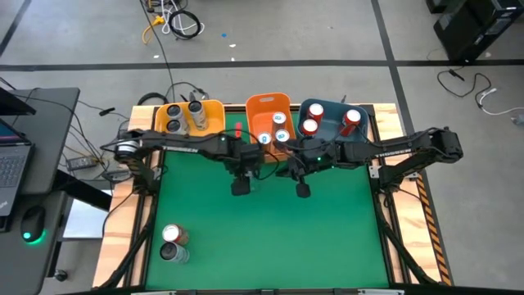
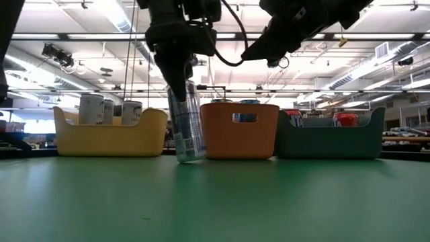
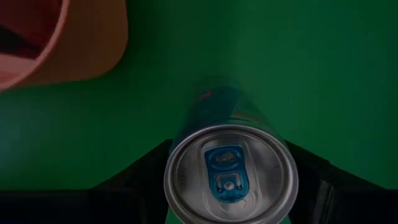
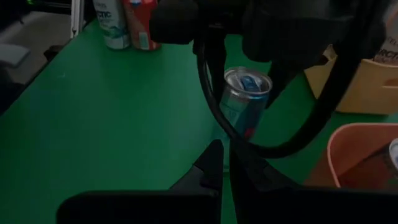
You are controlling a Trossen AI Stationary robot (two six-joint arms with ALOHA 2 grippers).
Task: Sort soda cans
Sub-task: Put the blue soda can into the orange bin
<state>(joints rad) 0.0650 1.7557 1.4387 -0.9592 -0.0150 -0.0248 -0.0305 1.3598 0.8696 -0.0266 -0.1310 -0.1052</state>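
Note:
My left gripper (image 1: 240,182) stands over the middle of the green table, in front of the orange bin (image 2: 242,131), shut on a slim blue-and-silver soda can (image 2: 187,128) with a red mark. My right gripper (image 1: 302,188) hangs shut beside it, toward the table's right, holding nothing; its fingers (image 4: 221,165) point at the held can (image 4: 244,102). Two more cans (image 1: 173,243) stand upright near the table's near left corner. Further cans stand in the yellow bin (image 1: 214,111), the orange bin (image 1: 270,104) and the blue bin (image 1: 330,124). My left gripper pinches the can's side wall just below its silver top (image 3: 180,140) between its two fingers (image 3: 140,171), one on each side. The fingers come from above, pointing steeply down. The can hangs tilted below them; I cannot tell whether its bottom (image 2: 191,158) touches the table.
The three bins stand in a row along the far edge, yellow at the left, orange in the middle, blue (image 2: 329,138) at the right. Open green table lies between the bins and the near edge. Cables and a laptop desk (image 1: 24,156) lie off the table's left.

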